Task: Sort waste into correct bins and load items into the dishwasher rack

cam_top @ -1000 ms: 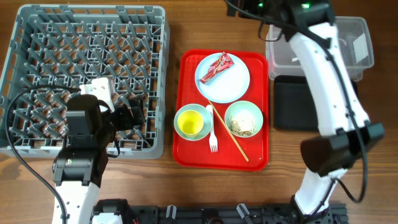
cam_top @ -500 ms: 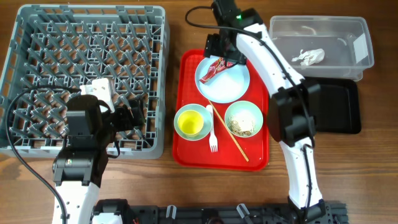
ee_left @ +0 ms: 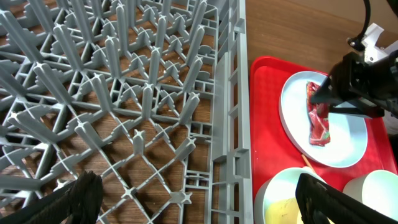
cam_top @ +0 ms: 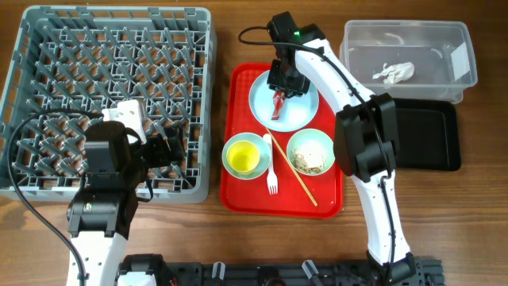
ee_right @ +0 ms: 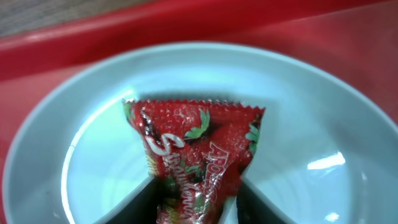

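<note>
- overhead: right claw (cam_top: pixel 279 84) pinching the red wrapper (cam_top: pixel 277 104) on the white plate (cam_top: pixel 302 112), at 12 o'clock of the red tray (cam_top: pixel 238 184).
- left claw (ee_left: pixel 199 186) spread wide above the dishwasher rack (ee_left: pixel 124 93), at the tray's 9 o'clock.
- white tissue (cam_top: pixel 394 72) lies inside the clear tub (cam_top: pixel 444 36).

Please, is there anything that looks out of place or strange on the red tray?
Nothing is spilled or broken. A red wrapper lies on the white plate, pinched by the right gripper; food scraps sit in one green bowl; a single chopstick lies slanted beside it.
</note>
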You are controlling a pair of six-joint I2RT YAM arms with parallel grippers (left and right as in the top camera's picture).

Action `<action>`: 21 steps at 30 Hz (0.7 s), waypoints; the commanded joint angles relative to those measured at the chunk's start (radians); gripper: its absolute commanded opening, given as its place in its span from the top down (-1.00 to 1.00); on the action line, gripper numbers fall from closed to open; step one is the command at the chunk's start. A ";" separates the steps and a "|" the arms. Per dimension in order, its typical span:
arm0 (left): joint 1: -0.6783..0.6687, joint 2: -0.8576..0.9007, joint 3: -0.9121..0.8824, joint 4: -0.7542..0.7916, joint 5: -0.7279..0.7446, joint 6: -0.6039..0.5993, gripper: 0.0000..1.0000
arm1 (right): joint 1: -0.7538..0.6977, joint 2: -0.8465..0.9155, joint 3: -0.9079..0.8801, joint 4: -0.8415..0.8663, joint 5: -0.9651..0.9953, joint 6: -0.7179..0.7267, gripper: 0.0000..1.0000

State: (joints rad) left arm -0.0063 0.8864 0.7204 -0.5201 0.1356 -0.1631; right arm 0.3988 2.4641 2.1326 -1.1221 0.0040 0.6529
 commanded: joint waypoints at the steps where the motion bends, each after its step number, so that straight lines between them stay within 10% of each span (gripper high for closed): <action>1: 0.003 0.000 0.019 0.002 -0.006 -0.005 -1.00 | 0.008 0.019 -0.008 -0.021 0.010 0.002 0.71; 19: 0.003 0.000 0.019 0.002 -0.006 -0.005 -1.00 | -0.346 -0.375 -0.008 0.050 0.154 -0.129 0.91; 21: 0.003 0.000 0.019 0.002 -0.006 -0.005 -1.00 | -0.393 -0.365 -0.008 0.045 0.152 -0.130 0.67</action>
State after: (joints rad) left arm -0.0063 0.8864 0.7204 -0.5201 0.1356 -0.1631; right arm 0.0772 2.0605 2.1304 -1.0664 0.1326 0.5358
